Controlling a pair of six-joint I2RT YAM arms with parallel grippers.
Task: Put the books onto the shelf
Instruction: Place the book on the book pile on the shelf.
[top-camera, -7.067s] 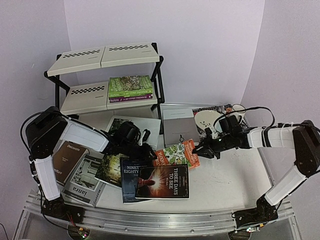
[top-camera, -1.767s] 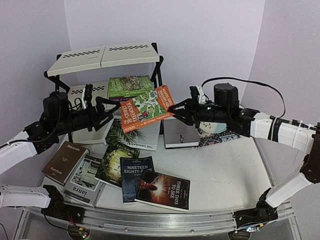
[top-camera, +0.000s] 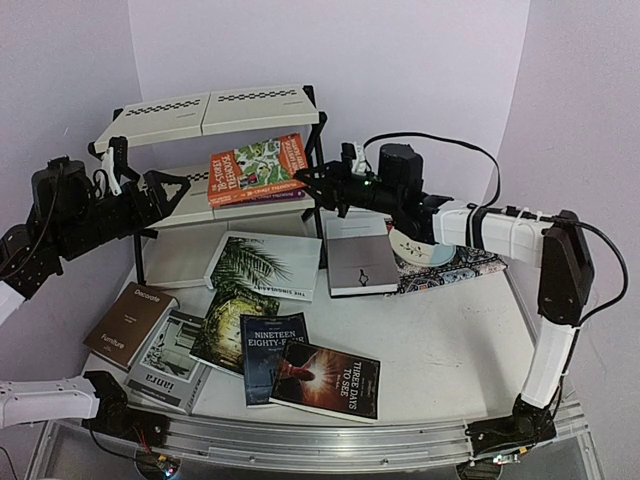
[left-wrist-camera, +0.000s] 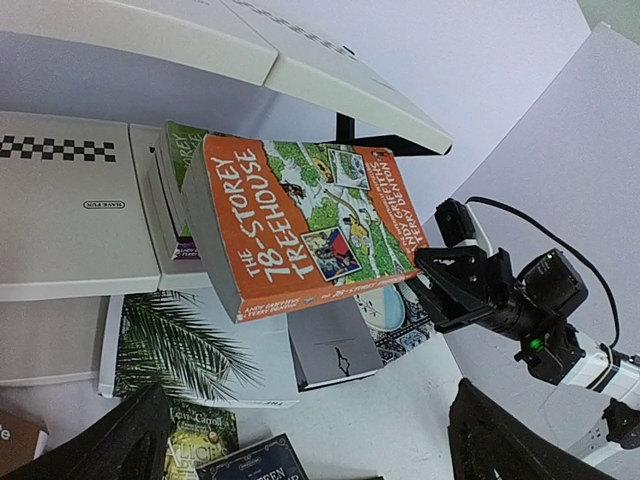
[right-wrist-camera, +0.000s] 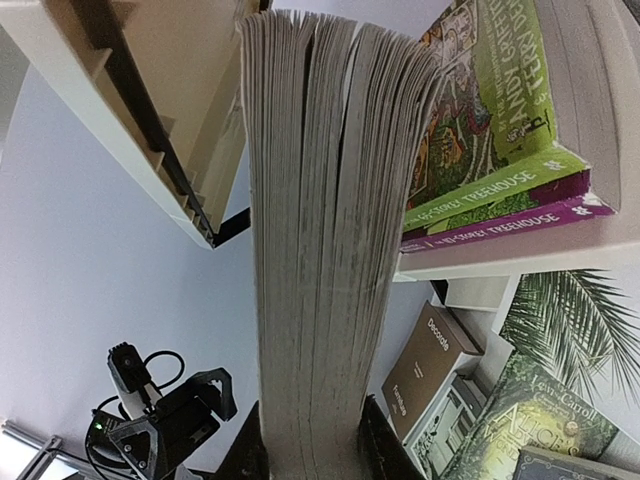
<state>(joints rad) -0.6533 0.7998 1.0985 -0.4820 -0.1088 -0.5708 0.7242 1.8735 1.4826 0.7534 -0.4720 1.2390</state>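
left gripper (top-camera: 148, 183) has released, jaws wide, backing off. right gripper (top-camera: 314, 184), clamping the orange book (top-camera: 258, 160), is now laying it on the green book (right-wrist-camera: 490, 100) at the shelf's (top-camera: 165, 196) lower-tier right end. Nearly shelved.

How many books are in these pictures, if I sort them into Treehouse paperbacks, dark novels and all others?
Treehouse paperbacks: 3 (orange book, green book, purple book)
Dark novels: 3 (Alice, Nineteen Eighty-Four, Three Days to See)
Other books: 5 (palm-leaf, grey, brown, black-and-white, plate-cover)
Total: 11 books
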